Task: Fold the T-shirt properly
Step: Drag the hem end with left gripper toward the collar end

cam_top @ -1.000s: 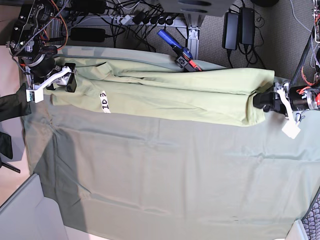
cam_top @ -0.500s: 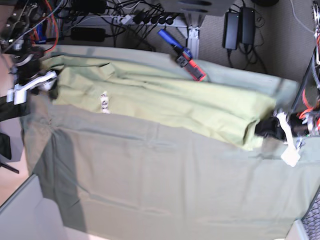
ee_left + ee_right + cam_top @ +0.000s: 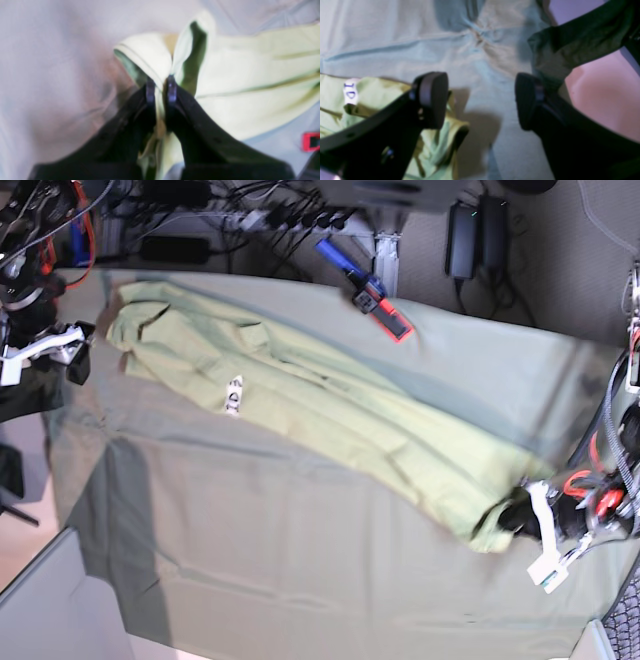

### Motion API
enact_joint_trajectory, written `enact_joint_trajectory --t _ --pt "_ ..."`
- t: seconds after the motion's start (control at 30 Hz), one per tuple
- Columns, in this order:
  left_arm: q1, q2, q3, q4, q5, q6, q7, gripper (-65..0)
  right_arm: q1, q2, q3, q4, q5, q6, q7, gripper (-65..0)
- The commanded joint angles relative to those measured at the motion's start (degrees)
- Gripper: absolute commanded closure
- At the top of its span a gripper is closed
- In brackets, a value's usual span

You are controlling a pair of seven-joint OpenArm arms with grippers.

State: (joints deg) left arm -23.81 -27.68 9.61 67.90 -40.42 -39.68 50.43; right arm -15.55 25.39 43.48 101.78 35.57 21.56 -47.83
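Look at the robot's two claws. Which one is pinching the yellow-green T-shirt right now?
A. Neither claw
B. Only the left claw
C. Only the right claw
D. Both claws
B. The left gripper is closed on a bunched edge of the T-shirt, while the right gripper stands wide open above the table cloth with nothing between its fingers.
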Motion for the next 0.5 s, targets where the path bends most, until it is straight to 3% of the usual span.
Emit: enact_joint_trajectory --t 0.0,0.1,0.23,0.47 --pt "-3.21 -1.07 0.42 -0.68 -0.42 -0.32 -1.55 0.0 0.26 1.22 0.59 0.92 0.44 1.22 1.03 -41.8" --pt "-5.73 -1.09 1.16 -0.72 -6.08 -0.32 5.16 0.0 0.26 1.22 0.59 0.92 0.44 1.22 0.85 -41.7" --pt "-3.72 -1.22 1.16 10.27 -13.49 -0.32 13.49 0.0 -0.37 1.18 0.59 0.85 0.42 1.22 0.87 -41.7" --pt "4.13 0.87 3.56 26.43 -14.73 -0.32 14.1 0.0 -0.37 1.11 0.46 0.85 0.24 1.25 0.85 -41.8"
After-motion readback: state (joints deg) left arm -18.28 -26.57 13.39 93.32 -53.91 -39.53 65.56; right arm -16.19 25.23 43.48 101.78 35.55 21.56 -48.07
